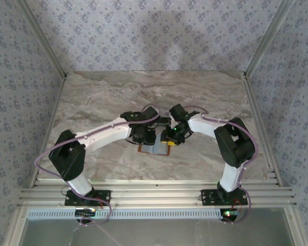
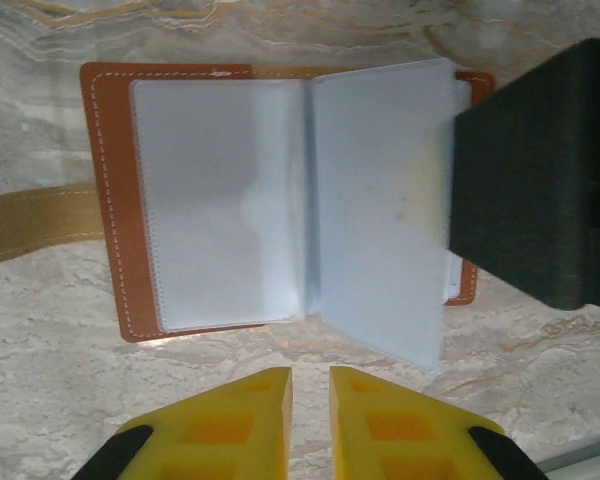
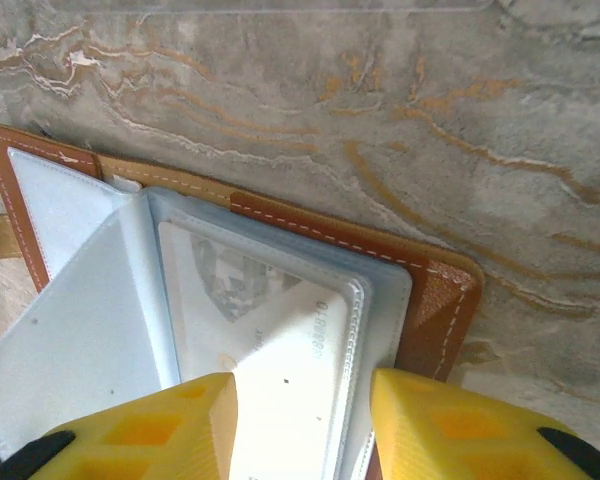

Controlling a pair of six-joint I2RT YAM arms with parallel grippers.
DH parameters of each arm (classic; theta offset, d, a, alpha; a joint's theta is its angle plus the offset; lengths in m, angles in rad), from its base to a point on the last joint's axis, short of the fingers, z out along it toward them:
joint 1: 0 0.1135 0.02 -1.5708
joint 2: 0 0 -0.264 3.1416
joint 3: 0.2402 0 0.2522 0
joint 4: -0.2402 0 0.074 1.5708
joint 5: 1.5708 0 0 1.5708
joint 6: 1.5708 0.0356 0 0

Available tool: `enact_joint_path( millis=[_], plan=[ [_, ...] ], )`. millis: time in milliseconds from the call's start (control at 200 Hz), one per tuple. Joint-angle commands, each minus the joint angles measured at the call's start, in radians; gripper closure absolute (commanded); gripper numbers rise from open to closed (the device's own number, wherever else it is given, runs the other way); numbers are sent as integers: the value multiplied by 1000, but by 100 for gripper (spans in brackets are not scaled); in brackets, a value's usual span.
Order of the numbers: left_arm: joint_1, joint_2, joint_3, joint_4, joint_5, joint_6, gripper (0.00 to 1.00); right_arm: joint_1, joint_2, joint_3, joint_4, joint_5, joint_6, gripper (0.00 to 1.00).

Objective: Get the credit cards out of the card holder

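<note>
The card holder [image 1: 155,149] lies open on the marble table, brown leather [image 2: 110,200] with grey-blue clear sleeves [image 2: 220,200]. One sleeve leaf [image 2: 380,210] stands lifted. A whitish credit card [image 3: 280,340] sits inside the right-hand sleeve, with embossed digits showing. My right gripper [image 3: 302,400] is open over that side; one yellow finger lies above the card and the other is over the leather corner [image 3: 430,300]. My left gripper [image 2: 310,385] hovers just in front of the holder's near edge, its fingers a narrow gap apart with nothing between them. In the top view both grippers [image 1: 146,139] [image 1: 172,139] meet above the holder.
A tan strap [image 2: 30,225] sticks out from the holder's left side. The right arm's black body [image 2: 540,170] covers the holder's right edge in the left wrist view. A clear sheet's edge [image 3: 320,8] lies farther back. Bare marble [image 1: 154,92] surrounds the holder.
</note>
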Motion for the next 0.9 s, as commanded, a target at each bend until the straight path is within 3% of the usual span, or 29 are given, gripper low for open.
enact_joint_path(
  millis=[0, 395, 894],
  plan=[
    [13, -29, 20, -37, -41, 4, 82, 8, -16, 18, -99, 56, -7, 56],
    [108, -173, -92, -41, -60, 7, 82, 69, -31, 169, -266, 154, -46, 53],
    [164, -274, -166, -40, -54, 11, 81, 148, 137, 340, -223, 84, -28, 55]
  ],
)
